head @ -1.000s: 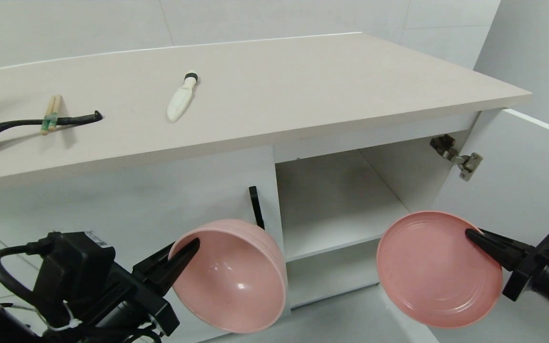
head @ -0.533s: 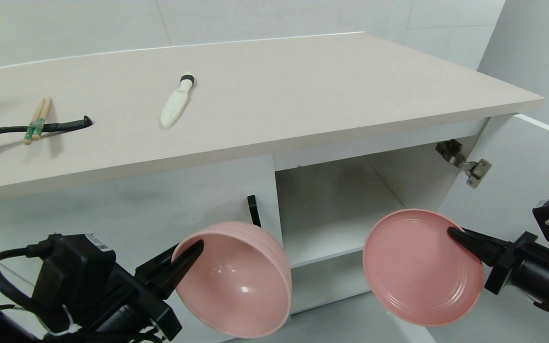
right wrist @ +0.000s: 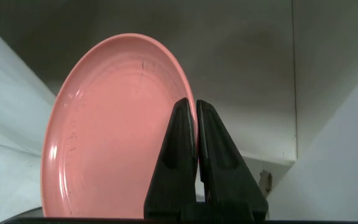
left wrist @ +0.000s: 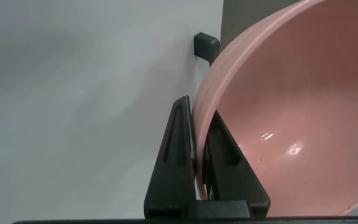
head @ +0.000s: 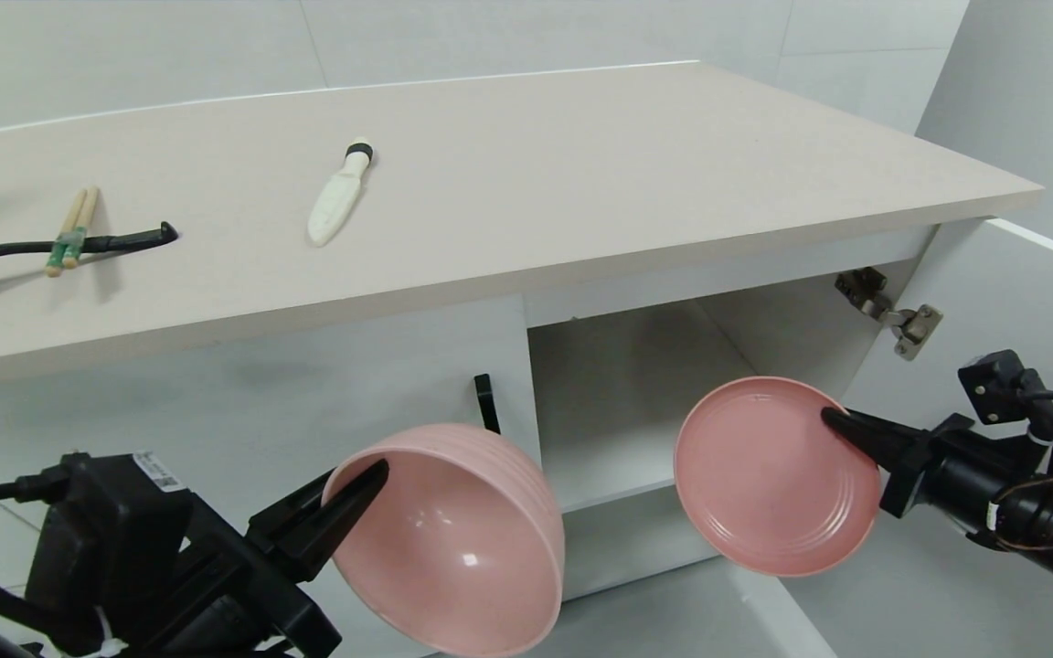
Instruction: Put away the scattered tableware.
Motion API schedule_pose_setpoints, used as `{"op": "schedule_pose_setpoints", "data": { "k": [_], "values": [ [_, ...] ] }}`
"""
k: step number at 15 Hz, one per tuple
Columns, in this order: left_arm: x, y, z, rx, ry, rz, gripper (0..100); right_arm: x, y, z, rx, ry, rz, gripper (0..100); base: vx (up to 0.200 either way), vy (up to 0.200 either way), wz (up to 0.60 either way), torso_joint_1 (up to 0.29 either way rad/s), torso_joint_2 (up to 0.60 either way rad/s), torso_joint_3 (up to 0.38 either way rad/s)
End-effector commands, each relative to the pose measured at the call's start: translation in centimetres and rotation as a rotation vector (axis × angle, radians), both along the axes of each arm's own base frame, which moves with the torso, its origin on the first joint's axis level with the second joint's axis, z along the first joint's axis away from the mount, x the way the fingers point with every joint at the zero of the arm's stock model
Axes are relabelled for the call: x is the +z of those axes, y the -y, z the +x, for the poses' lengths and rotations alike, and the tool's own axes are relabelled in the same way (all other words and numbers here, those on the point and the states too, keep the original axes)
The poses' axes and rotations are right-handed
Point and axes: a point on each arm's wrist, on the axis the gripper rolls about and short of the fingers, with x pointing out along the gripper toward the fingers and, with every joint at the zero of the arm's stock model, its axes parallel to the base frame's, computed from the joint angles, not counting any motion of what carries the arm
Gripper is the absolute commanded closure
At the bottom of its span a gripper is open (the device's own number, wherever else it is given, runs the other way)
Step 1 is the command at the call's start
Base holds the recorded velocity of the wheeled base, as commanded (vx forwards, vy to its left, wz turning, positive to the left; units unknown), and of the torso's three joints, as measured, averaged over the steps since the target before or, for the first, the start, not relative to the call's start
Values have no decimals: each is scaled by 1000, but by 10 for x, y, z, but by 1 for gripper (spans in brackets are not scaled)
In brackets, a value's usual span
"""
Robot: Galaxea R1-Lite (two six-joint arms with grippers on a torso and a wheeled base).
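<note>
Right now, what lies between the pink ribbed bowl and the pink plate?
Head view: the open white cabinet's shelf, between pink bowl and pink plate.

Pale bench (head: 581, 183) with three things on top.
A pair of chopsticks (head: 69, 230) lies across a black cable (head: 120, 242) near its left end; a cream knife (head: 336, 196) rests well apart, mid-bench.

Colours: round pink plastic bowl (head: 458, 548), plain inside, ribbed bands outside. Flat pink plastic plate (head: 764, 480), concentric rings. Cream knife-shaped utensil (head: 336, 196), black collar. Beige counter (head: 627, 164).
</note>
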Motion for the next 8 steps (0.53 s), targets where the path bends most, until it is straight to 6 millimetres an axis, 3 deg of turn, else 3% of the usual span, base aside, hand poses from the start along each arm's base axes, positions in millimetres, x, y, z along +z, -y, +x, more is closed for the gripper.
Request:
{"op": "schedule_pose_setpoints", "data": {
  "k": [1, 8],
  "values": [
    [3, -2, -2, 2, 12, -12, 100, -9, -3, 14, 5, -21, -4, 100, 0, 0, 0, 0, 0, 0],
    [7, -6, -6, 6, 23, -23, 100, -18, -11, 41, 17, -16, -3, 100, 0, 0, 0, 0, 0, 0]
  ]
}}
